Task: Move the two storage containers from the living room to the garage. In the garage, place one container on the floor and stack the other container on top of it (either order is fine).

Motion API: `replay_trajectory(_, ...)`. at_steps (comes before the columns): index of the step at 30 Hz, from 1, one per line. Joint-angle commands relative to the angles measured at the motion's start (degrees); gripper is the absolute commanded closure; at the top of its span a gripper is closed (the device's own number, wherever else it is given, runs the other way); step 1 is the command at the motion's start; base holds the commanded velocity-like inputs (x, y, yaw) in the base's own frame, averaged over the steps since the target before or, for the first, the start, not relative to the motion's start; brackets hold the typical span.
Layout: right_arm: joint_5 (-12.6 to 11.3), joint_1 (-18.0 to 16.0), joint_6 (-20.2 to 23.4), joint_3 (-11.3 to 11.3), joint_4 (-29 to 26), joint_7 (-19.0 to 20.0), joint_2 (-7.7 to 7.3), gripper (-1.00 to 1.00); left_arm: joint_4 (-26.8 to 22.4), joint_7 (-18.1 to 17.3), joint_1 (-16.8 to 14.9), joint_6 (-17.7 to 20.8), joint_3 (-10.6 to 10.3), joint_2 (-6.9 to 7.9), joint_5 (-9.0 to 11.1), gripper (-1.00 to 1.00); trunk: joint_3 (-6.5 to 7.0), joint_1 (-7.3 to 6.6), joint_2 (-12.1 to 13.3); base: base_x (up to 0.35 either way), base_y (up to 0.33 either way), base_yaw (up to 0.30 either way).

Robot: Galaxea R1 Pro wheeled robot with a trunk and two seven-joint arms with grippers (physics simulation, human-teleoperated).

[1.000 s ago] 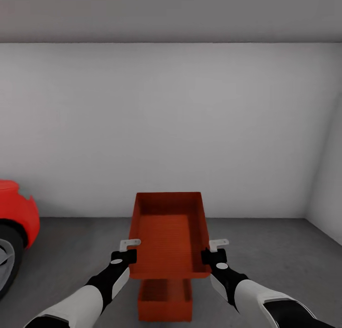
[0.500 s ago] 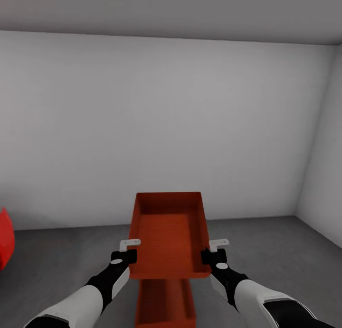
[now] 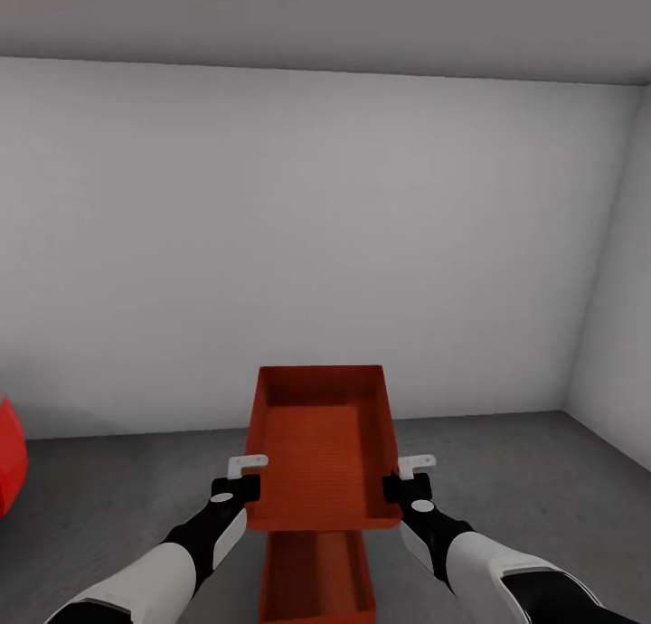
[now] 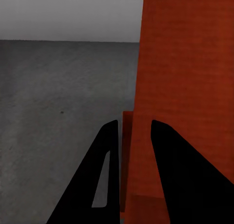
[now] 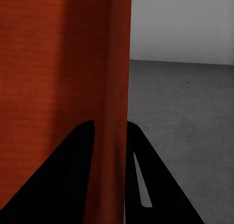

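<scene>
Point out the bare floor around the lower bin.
Bare concrete floor runs left to the red car, and right to the side wall. Crowded at centre: held bin over lower bin, grippers either side.

Upper storage container: orange-red, matt, looks like plastic, with fine horizontal ribbing on the inner bottom and a faint fine grain on the outer walls. Lower storage container: same matt orange-red finish. Floor: rough, mottled dark-grey concrete, no shine. Far wall: smooth, matt white. Left claw and right claw: fingers flat matt black, smooth. Red car at far left: glossy paint.
</scene>
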Motion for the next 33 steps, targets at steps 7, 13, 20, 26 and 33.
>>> replay_trajectory(7, 0.7, 0.0, 0.2, -0.7, 0.2, 0.1, 0.09, 1.00, -3.3, 0.7, -0.1, -0.5, 1.5, -0.01, -0.6, 1.00, -0.08, 0.00, -0.1, 0.010, 0.058, 0.000)
replay_trajectory(13, 0.8, 0.0, 0.2, -0.7, 0.2, 0.1, 0.09, 1.00, -3.2, 0.7, -0.1, -0.5, 1.5, -0.01, -0.6, 1.00, -0.08, 0.00, -0.1, 0.064, 0.226, 0.000)
replay_trajectory(20, 0.7, 0.0, 0.2, -0.7, 0.2, 0.1, 0.09, 1.00, -3.3, 0.7, -0.1, -0.6, 1.5, -0.01, -0.6, 1.00, -0.08, 0.00, -0.1, 0.014, 0.058, 0.000)
replay_trajectory(26, 0.7, 0.0, 0.2, -0.7, 0.2, 0.1, 0.09, 1.00, -3.3, 0.7, -0.1, -0.6, 1.5, -0.01, -0.6, 1.00, -0.08, 0.00, -0.1, 0.001, 0.004, 0.111)
replay_trajectory(33, 0.7, 0.0, 0.2, -0.7, 0.2, 0.1, 0.09, 1.00, -3.3, 0.7, -0.1, -0.5, 1.5, -0.01, -0.6, 1.00, -0.08, 0.00, -0.1, 0.000, 0.000, 0.143)
